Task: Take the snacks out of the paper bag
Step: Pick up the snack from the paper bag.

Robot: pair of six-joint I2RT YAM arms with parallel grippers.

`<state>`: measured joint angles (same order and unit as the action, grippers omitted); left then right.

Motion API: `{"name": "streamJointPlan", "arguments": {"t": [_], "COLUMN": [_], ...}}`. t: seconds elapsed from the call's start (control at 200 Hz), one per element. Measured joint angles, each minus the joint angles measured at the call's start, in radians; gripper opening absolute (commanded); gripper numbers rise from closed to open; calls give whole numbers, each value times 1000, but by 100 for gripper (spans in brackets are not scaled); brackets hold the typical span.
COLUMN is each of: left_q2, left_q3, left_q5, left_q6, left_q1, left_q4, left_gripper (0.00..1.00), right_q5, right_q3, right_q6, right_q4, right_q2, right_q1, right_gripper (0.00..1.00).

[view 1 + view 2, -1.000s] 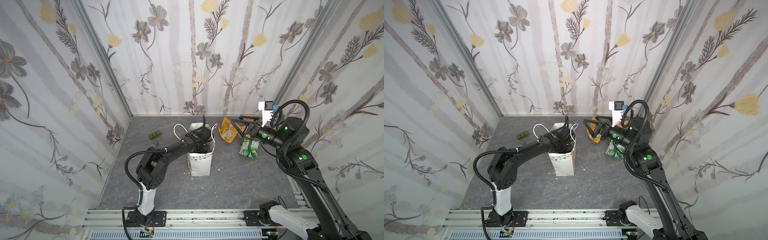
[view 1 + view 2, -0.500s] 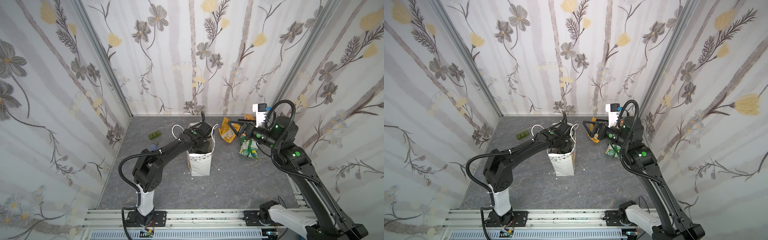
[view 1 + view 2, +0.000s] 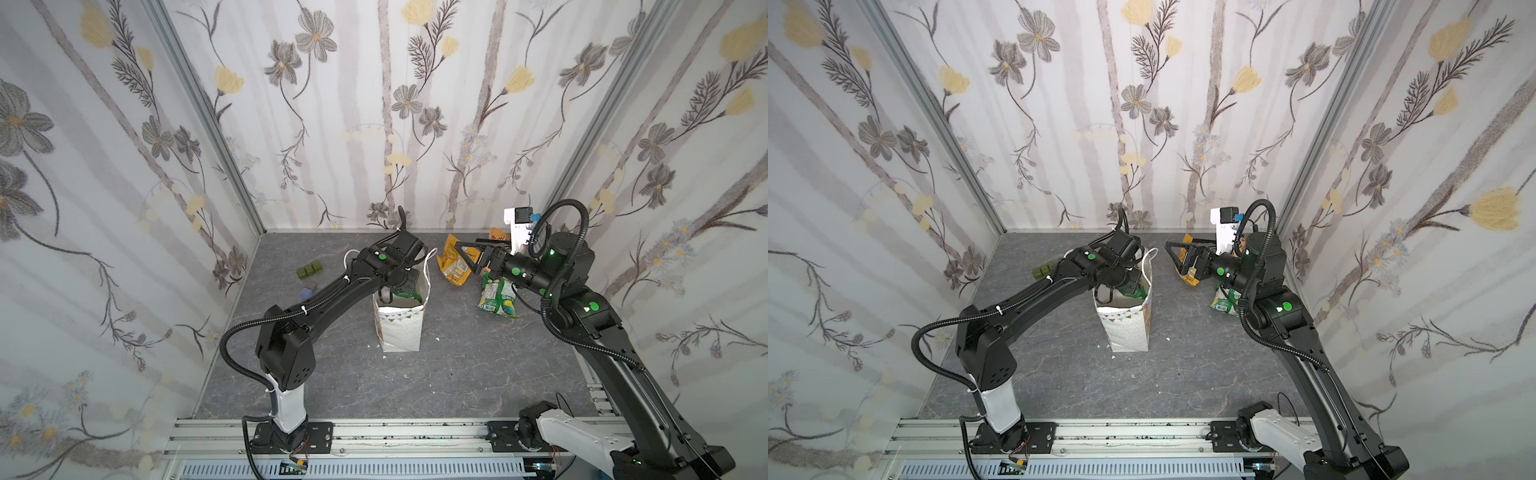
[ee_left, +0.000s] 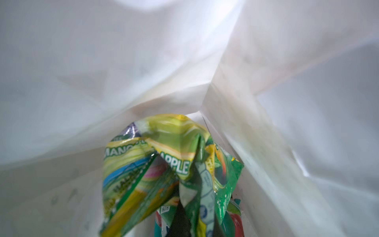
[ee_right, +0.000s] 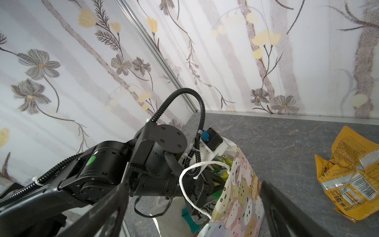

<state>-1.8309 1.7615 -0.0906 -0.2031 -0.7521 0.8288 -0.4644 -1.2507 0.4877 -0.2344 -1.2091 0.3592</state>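
Observation:
The white paper bag [image 3: 401, 328] [image 3: 1127, 328] stands upright mid-table. My left gripper [image 3: 402, 287] reaches down into its mouth. In the left wrist view it is shut [image 4: 184, 219] on a crumpled green-and-yellow snack packet [image 4: 164, 164], with the bag's white inner wall [image 4: 82, 82] all around. A "FOX'S" packet [image 5: 205, 209] and a teal one [image 5: 186, 213] lie deeper inside. My right gripper [image 3: 469, 253] [image 5: 193, 184] hangs open and empty just right of the bag. Below it lie an orange-yellow packet [image 3: 453, 266] [image 5: 352, 176] and a green-and-yellow packet [image 3: 496, 297].
Another orange packet [image 3: 498, 236] peeks out behind the right wrist by the back wall. Dark green blocks [image 3: 308, 270] and a small bluish block [image 3: 307, 291] sit left of the bag. Flowered walls close in on three sides.
My right gripper has barely moved, still open. My left gripper has stayed shut inside the bag mouth, its wrist shifting slightly.

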Motion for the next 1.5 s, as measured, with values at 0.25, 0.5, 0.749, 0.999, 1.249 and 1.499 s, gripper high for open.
{"name": "streamJointPlan", "arguments": {"t": [0.25,0.5,0.749,0.999,1.249,1.499], "left_q2": [44,80,130,223,322,420], "left_q3": [39,63,124,159,147,69], "left_q5": [-14,-19,-42,-45,1,119], "left_q6": [8,11,21,42,42,33], "left_q1": [0,-1,-6,-12,-14,-19], "left_q4": [19,30,57,39,-45,-197], "left_gripper": [0,0,0,0,0,0], "right_q5": [0,3,20,26,25,3], "right_q3": [0,-2,-8,0,0,0], "right_q6": [0,0,1,2,9,29], "right_q4": [0,0,1,16,31,68], "right_q2": [0,2,19,34,34,25], "right_q1": [0,1,3,5,14,33], "right_gripper": [99,99,99,99,99,99]}}
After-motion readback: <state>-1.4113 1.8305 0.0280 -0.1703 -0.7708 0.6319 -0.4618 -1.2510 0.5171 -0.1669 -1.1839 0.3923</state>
